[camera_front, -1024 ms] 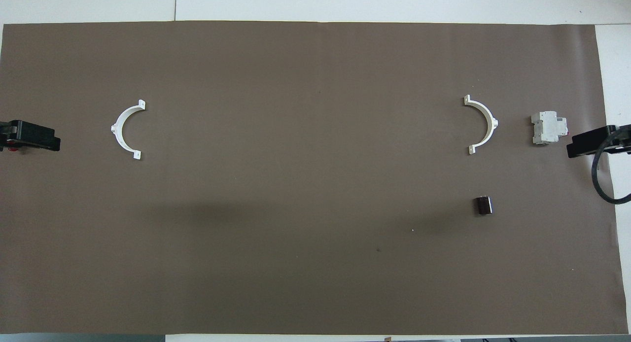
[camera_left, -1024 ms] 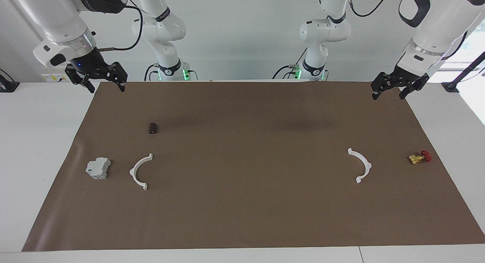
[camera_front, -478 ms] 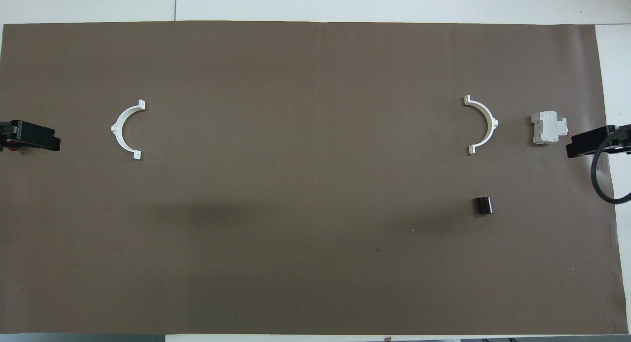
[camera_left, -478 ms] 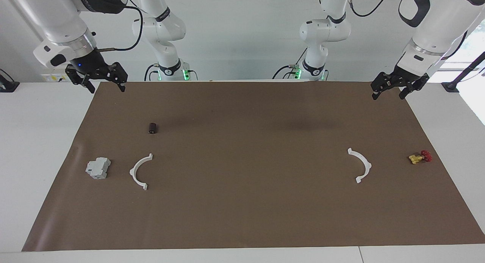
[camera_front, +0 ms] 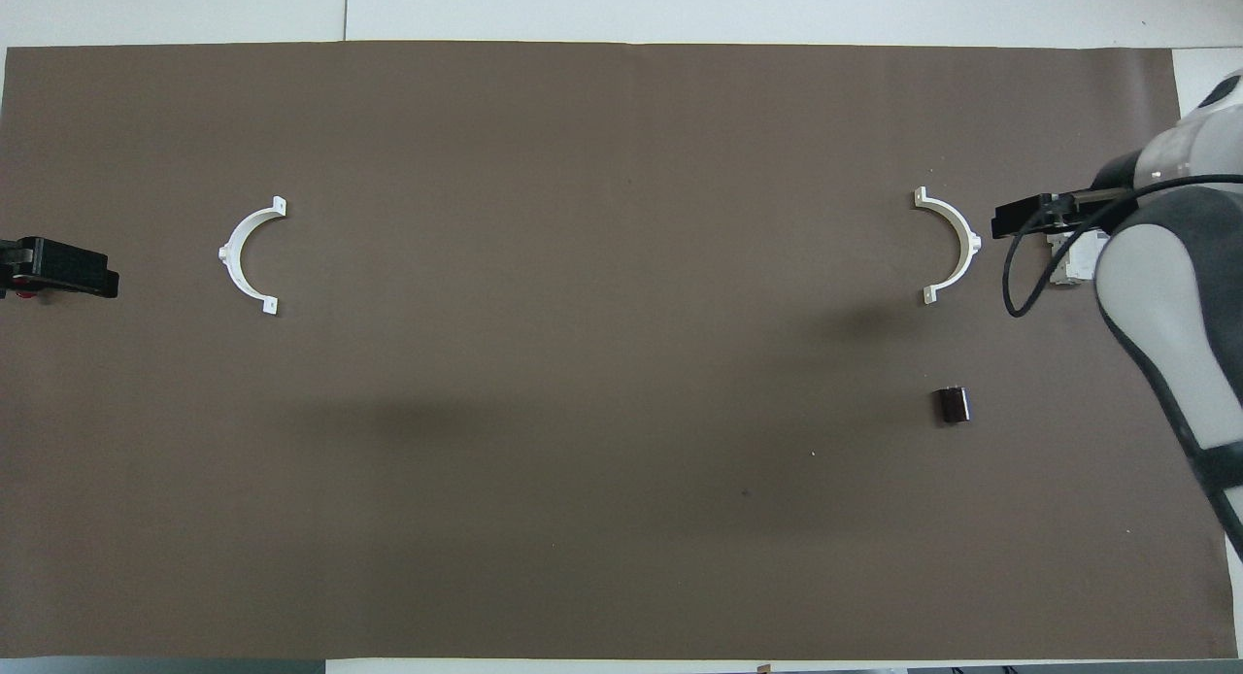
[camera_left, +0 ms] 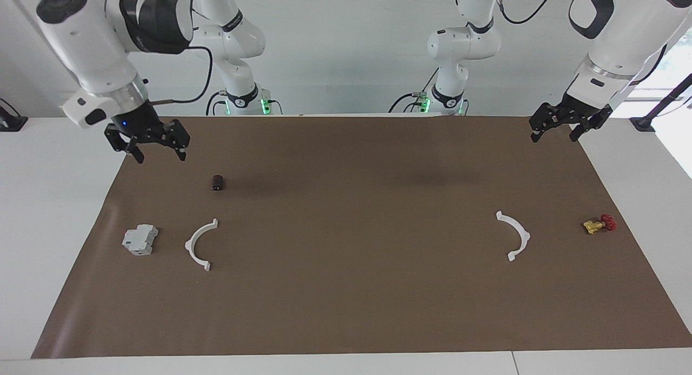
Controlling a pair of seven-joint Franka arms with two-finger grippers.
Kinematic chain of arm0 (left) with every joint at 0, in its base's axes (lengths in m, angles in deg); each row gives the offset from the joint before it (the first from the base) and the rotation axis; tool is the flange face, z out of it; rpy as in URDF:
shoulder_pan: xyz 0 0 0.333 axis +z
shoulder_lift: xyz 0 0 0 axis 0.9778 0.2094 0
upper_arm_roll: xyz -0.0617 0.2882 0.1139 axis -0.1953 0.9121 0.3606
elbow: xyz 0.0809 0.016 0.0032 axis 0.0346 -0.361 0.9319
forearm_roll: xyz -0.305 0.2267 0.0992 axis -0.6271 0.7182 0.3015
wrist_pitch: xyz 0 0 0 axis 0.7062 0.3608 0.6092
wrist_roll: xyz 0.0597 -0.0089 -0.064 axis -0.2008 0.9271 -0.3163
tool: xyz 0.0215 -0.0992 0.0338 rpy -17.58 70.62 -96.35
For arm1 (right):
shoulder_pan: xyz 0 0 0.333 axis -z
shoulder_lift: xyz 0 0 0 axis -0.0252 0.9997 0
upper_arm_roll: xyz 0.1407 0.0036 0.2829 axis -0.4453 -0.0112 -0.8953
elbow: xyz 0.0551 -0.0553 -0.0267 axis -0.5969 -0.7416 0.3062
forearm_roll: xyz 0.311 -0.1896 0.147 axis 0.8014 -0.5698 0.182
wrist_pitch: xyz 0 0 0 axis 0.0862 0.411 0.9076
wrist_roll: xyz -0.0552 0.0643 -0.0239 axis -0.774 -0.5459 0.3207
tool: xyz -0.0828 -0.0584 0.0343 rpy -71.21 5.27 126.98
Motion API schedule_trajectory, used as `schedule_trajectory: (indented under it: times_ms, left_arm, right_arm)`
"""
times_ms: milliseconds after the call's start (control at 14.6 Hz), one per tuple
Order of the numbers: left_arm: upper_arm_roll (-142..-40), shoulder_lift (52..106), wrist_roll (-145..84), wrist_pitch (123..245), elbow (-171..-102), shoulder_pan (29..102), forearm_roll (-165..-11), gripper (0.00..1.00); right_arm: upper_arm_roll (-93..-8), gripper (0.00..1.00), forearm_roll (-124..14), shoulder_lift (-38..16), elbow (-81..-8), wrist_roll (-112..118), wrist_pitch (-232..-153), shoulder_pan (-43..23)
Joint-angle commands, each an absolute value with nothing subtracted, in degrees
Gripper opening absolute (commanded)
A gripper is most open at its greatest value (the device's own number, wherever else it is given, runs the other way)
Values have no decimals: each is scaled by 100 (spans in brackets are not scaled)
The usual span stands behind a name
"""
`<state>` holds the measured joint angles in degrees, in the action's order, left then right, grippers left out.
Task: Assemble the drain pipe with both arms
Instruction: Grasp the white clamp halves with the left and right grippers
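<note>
The drain pipe lies as two separate white half-ring arcs on the brown mat. One arc [camera_left: 199, 244] [camera_front: 245, 256]... sits apart from the other arc [camera_left: 516, 235] [camera_front: 954, 247], each toward one end of the table. My right gripper [camera_left: 159, 156] [camera_front: 1020, 218] hangs open and empty above the mat at the right arm's end, close to the arc there in the overhead view. My left gripper [camera_left: 552, 138] [camera_front: 58, 268] waits open and empty over the mat's corner at the left arm's end.
A grey boxy block [camera_left: 139, 240] lies beside one arc, partly covered by the right arm in the overhead view. A small dark cylinder [camera_left: 217, 182] [camera_front: 952, 404] lies nearer the robots. A yellow-and-red valve [camera_left: 599, 223] sits at the left arm's end.
The right arm has swung down and out over the mat, its gripper now above the grey block's spot. The left arm and both arcs have not moved.
</note>
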<state>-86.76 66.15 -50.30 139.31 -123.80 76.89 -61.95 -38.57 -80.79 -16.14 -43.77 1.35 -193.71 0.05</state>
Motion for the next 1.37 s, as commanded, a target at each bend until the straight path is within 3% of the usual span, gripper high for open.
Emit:
schedule_trajectory:
  times_ms: [0,205,410,546,751,1093,1161,1298]
  left_arm:
    - [-8664,6509,-4989,13902,-12445,7686,-6108,100]
    - [-8681,6509,-4963,13910,-12462,7634,-6108,100]
    - [-8690,6324,-4989,14574,-12988,7676,-6108,100]
    - [-8682,6437,-5041,14868,-13139,7738,-6108,100]
    - [-8682,7008,-5103,15394,-13166,7730,-6108,100]
    - [-8690,8062,-5507,16554,-13096,7888,-6117,100]
    - [-8682,8212,-5507,16826,-13095,7888,-6117,95]
    - [-8682,8555,-5516,17240,-13034,7966,-6117,91]
  right_arm:
    - [-3894,100,-7961,-942,-4258,-132,-20026,30]
    - [-3911,100,-7577,-212,-4292,-1052,-20711,285]
    - [-3903,81,-7557,-175,-4406,-1108,-20836,215]
    - [-3903,78,-7557,-70,-4425,-1169,-20915,285]
    - [-3903,64,-7514,-70,-4574,-1223,-21038,277]
    - [-3903,54,-7513,-114,-4794,-1257,-21302,276]
    - [-3903,43,-7522,-114,-4794,-1257,-21293,276]
    - [-3903,6,-7522,-114,-4768,-1249,-21223,259]
